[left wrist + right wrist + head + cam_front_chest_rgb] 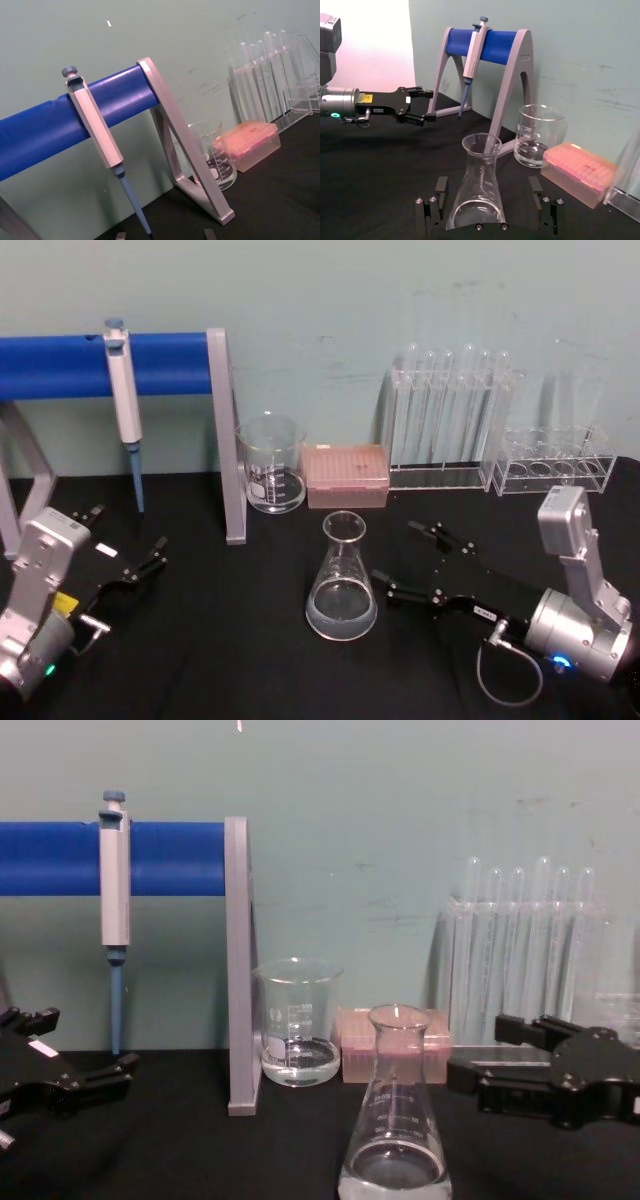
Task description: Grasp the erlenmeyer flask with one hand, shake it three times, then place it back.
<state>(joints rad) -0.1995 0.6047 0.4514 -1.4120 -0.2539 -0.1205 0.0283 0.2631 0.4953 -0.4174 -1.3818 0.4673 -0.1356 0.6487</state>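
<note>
Glass conical erlenmeyer flask (341,580) upright beside right gripper (400,558), black jaws wide apart.

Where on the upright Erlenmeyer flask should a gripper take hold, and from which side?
Grip the erlenmeyer flask on its narrow neck, just under the flared rim, coming level from the robot's right, where the open right gripper faces it. The flask stands upright, and its wide sloping body would likely slip.

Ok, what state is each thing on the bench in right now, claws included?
erlenmeyer flask: upright on the table, little clear liquid, not gripped.
right claw: open, flask just beyond its fingertips.
left claw: open, idle at left.
beaker: upright, some clear liquid.
pipette: hanging on blue stand.
test tubes: upright in rack.
</note>
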